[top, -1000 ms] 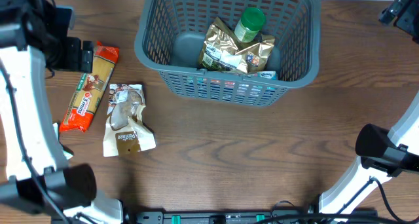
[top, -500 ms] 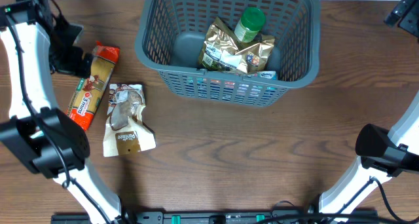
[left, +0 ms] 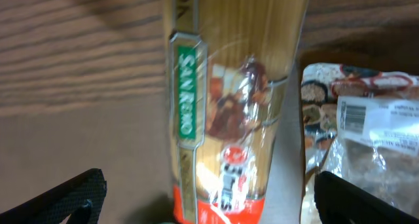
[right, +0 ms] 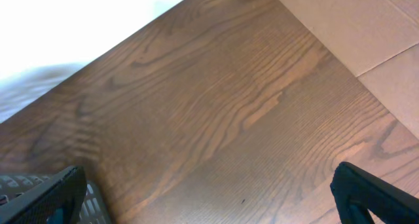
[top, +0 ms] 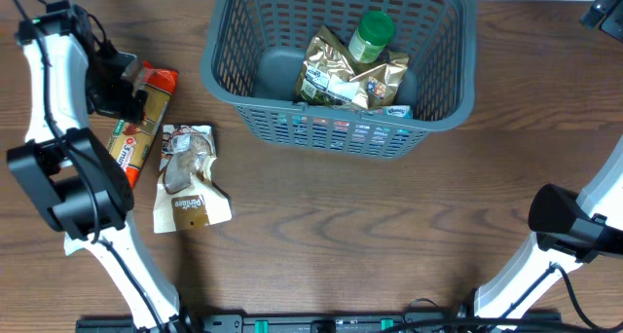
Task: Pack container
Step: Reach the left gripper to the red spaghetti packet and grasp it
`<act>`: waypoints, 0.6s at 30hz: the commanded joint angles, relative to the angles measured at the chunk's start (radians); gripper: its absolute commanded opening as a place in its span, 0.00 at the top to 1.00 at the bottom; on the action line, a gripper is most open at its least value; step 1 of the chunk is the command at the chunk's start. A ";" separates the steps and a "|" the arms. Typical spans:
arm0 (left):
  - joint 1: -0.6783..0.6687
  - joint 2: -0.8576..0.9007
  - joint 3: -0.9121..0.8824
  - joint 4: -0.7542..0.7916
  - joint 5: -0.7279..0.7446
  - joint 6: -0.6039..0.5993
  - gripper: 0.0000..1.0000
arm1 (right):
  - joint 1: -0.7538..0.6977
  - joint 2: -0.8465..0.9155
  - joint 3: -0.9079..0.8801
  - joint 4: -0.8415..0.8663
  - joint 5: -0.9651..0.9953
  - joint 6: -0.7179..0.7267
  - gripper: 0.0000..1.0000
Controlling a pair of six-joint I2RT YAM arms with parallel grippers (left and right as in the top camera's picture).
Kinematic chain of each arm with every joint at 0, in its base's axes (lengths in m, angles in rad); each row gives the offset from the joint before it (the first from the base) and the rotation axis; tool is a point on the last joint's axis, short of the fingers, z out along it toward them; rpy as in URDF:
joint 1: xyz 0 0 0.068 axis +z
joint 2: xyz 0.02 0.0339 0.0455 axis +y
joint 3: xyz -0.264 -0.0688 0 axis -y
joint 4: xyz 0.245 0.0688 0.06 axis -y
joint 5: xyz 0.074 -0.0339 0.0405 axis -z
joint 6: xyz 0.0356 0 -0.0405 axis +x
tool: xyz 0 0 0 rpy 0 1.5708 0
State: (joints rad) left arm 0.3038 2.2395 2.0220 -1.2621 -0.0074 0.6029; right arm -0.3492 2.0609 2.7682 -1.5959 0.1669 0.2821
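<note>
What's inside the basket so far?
In the basket: a gold foil pouch, a green-capped bottle at its far edge, and a white-labelled pack along the near wall, mostly covered. Anything under the pouch is hidden.

Loads of open table from 4 to 8 o'clock. The container walls off 12, and the spaghetti pack plus brown snack pouch sit side by side, clogging 9 o'clock.

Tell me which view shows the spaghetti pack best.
Left wrist: the spaghetti pack fills the frame, label legible, though its ends are cropped. Overhead shows it small, partly under the left gripper. Right wrist shows none of it, only table and a basket corner.
</note>
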 commanded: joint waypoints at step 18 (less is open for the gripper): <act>-0.003 0.169 -0.009 0.062 -0.001 0.032 0.01 | -0.006 0.006 -0.002 0.002 0.017 0.017 0.01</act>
State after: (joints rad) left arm 0.2989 2.3745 2.0220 -1.1988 -0.0074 0.6262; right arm -0.3492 2.0609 2.7682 -1.5959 0.1707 0.2821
